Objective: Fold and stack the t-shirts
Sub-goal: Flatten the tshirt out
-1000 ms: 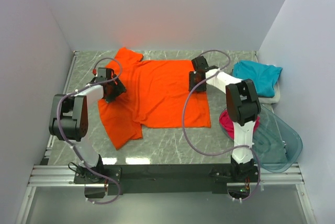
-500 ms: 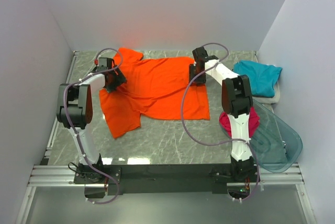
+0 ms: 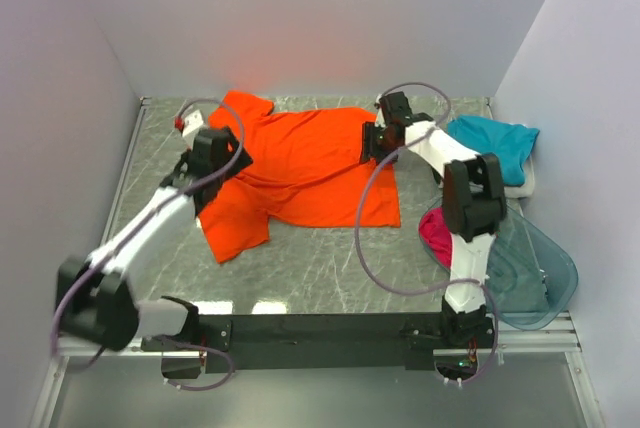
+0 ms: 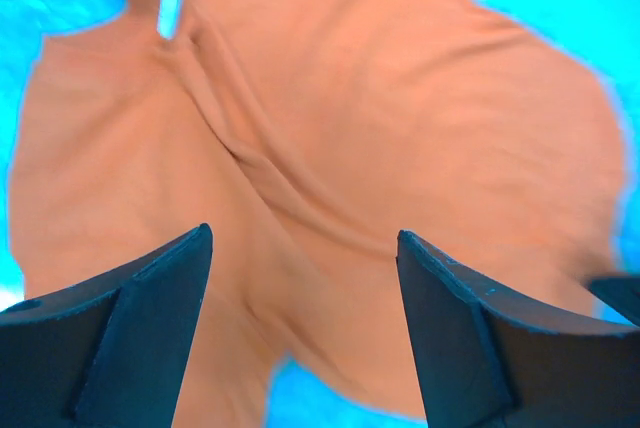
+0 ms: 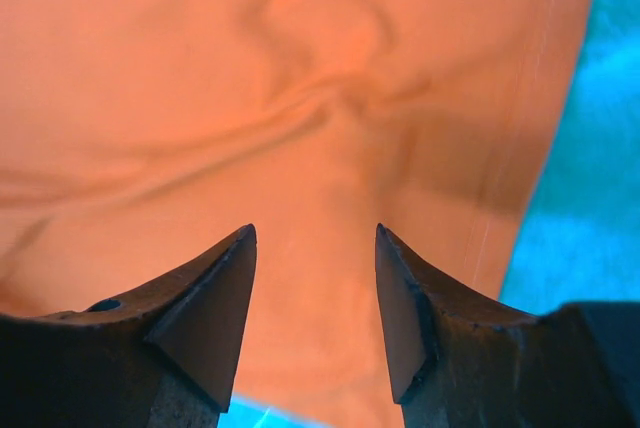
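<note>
A bright orange t-shirt (image 3: 300,163) lies spread and a little rumpled across the middle of the table. My left gripper (image 3: 218,162) hovers open over its collar end; in the left wrist view the orange t-shirt (image 4: 330,118) shows below the left gripper (image 4: 305,238), nothing between the fingers. My right gripper (image 3: 372,146) is open above the shirt's right edge; in its wrist view the orange t-shirt (image 5: 250,78) fills the view under the right gripper (image 5: 315,233). A teal t-shirt (image 3: 490,146) rests on a whitish one (image 3: 522,188) at the right. A magenta one (image 3: 436,233) lies in the tub.
A clear bluish plastic tub (image 3: 535,268) sits at the near right beside the right arm's base. Walls close in the table on the left, back and right. Both arms' cables loop above the cloth.
The orange shirt has slid toward the back and bunched. My left arm has swung its elbow back toward the near left. The right gripper has moved farther back and opened a little.
</note>
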`<action>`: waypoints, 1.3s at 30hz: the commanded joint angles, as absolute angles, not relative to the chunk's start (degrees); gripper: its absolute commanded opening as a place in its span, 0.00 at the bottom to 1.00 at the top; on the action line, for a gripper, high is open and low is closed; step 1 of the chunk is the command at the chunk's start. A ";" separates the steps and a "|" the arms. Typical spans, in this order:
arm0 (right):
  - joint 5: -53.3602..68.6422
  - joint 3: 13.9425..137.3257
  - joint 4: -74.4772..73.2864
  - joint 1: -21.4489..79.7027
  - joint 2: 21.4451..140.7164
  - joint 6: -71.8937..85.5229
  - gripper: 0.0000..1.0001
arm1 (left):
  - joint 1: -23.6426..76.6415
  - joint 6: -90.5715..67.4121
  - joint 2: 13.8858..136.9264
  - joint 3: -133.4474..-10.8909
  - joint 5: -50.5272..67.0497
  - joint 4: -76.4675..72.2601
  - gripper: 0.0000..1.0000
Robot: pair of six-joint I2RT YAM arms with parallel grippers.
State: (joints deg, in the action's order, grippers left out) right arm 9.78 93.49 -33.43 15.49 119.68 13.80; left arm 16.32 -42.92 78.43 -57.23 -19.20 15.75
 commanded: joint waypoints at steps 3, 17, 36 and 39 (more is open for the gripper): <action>13.36 82.90 -24.09 15.38 102.32 15.47 0.59 | 24.07 -58.32 62.09 -42.73 -30.85 26.61 0.80; 14.33 58.72 -19.78 15.38 79.11 16.17 0.59 | 36.39 -83.39 51.86 -32.00 -35.25 43.24 0.81; 14.33 52.91 -19.34 15.38 75.59 16.52 0.59 | 35.51 -89.56 53.70 -24.87 -31.73 35.33 0.73; 14.24 52.56 -19.34 15.47 75.32 16.61 0.59 | 35.33 -90.61 52.74 -23.82 -31.82 35.25 0.72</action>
